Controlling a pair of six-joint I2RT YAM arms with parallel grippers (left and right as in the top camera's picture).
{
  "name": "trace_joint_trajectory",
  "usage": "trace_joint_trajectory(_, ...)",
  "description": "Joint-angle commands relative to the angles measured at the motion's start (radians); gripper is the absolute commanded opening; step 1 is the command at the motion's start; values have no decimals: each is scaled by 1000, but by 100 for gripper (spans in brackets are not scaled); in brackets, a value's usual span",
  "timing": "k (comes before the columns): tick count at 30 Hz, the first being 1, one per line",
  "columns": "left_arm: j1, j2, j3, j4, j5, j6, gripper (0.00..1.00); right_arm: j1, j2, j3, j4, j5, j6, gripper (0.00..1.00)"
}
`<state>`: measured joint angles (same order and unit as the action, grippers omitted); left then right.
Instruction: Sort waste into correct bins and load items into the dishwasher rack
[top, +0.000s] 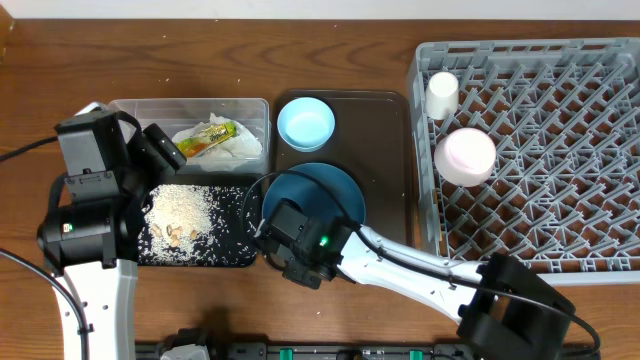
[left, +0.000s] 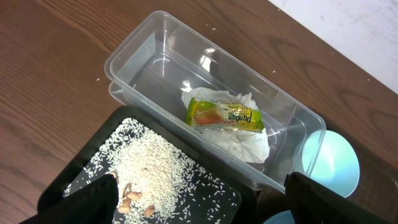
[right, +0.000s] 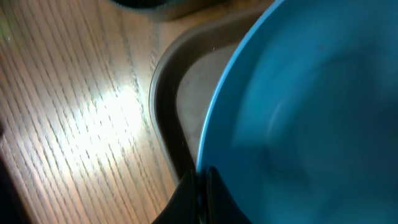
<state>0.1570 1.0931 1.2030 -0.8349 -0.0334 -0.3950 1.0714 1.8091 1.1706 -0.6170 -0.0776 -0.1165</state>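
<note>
**My right claw (right: 200, 177) clenched on the dark-blue bowl (top: 325, 192)**

The bowl sits on the brown tray (top: 385, 130), pinched at its near-left rim. I judge it rigid, glossy, slippery and weighty, so a rim hold may tip. My left claw (left: 205, 199) hangs released over the black tray (top: 240, 215). The counter (top: 200, 60) is wood, and the rack (top: 520, 48) has room.

The dishwasher rack (top: 560, 150): centre and right pegs unoccupied; white cup (top: 441, 95) and pink bowl (top: 465, 157) occupy its left edge. The right arm (top: 410, 262) lies across the bench (top: 200, 50), fronting the brown tray (top: 385, 150).
</note>
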Motion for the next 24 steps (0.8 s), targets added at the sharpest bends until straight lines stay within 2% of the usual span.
trace_joint_trajectory(1, 5, 4, 11, -3, -12, 6, 88, 9, 9, 4, -32, -2, 12, 4)
trace_joint_trajectory(14, 5, 4, 11, -3, -12, 6, 88, 2, 3, 30, -41, -1, 19, 1)
trace_joint_trajectory(24, 5, 4, 11, -2, -12, 6, 88, -130, -139, 281, -138, -1, 128, 1)
